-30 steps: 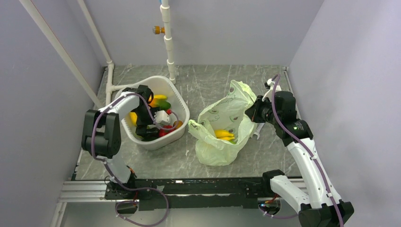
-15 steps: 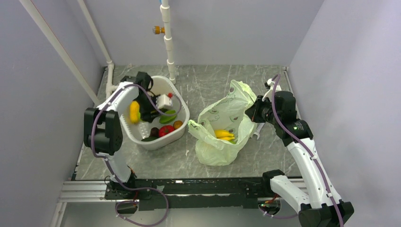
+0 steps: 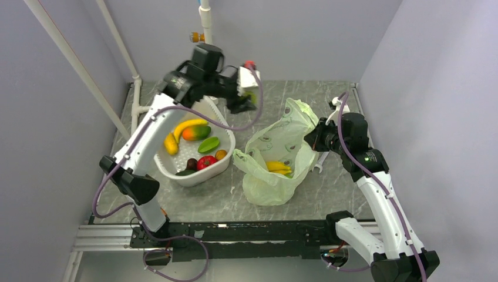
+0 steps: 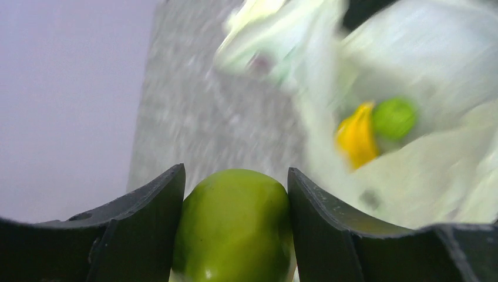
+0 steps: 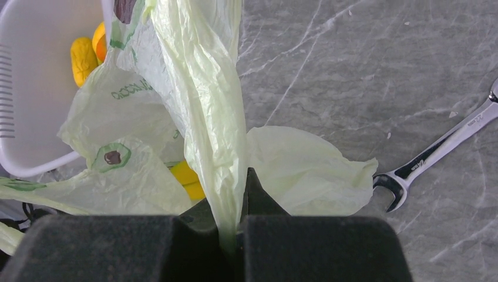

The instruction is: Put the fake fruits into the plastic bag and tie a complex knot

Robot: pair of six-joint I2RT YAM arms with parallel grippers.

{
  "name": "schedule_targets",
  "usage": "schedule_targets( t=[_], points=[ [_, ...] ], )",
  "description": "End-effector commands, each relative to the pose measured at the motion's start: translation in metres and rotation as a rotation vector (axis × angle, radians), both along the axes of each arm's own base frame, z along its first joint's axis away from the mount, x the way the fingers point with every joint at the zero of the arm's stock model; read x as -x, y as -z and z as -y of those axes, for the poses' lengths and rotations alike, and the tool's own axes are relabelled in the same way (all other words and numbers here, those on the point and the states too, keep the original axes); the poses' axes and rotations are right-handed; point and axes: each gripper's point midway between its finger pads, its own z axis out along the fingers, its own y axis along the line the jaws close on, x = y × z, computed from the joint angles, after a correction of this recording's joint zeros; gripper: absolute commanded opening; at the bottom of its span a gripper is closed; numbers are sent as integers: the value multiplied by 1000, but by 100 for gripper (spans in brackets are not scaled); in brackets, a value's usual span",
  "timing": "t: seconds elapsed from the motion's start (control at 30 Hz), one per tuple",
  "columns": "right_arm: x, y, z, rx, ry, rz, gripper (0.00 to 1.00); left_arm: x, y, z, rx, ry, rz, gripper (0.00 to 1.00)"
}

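Note:
My left gripper [image 3: 251,104] is shut on a round green fruit [image 4: 235,226] and holds it in the air between the white basin [image 3: 194,179] and the plastic bag [image 3: 276,141]. In the left wrist view the bag's open mouth [image 4: 411,176] lies ahead, blurred, with a banana [image 4: 355,135] and a green fruit [image 4: 394,117] inside. My right gripper [image 3: 315,140] is shut on the bag's rim [image 5: 205,88] and holds it up. Bananas [image 3: 277,167] lie in the bag. A banana [image 3: 187,125], a mango [image 3: 197,133], a red fruit [image 3: 205,162] and a dark avocado [image 3: 191,163] stay in the basin.
A metal wrench [image 3: 320,164] lies on the table right of the bag, under my right gripper; it also shows in the right wrist view [image 5: 440,150]. A white pipe [image 3: 208,53] stands at the back, behind the basin. Walls close in left, right and back.
My left arm has lifted out of the basin with the green fruit and swung up and right towards the bag. The right arm and the bag have not moved.

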Motion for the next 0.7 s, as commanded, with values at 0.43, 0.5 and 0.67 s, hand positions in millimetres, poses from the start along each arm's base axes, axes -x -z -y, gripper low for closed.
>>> schedule_targets(
  t=[0.43, 0.5, 0.67],
  points=[
    [-6, -26, -5, -38, -9, 119, 0, 124, 145, 137, -91, 313, -227, 42],
    [-4, -24, -3, -36, -5, 116, 0, 118, 160, 134, -143, 305, -213, 47],
    [-1, -19, -3, -41, -1, 107, 0, 116, 138, 134, -108, 308, -153, 96]
  ],
)
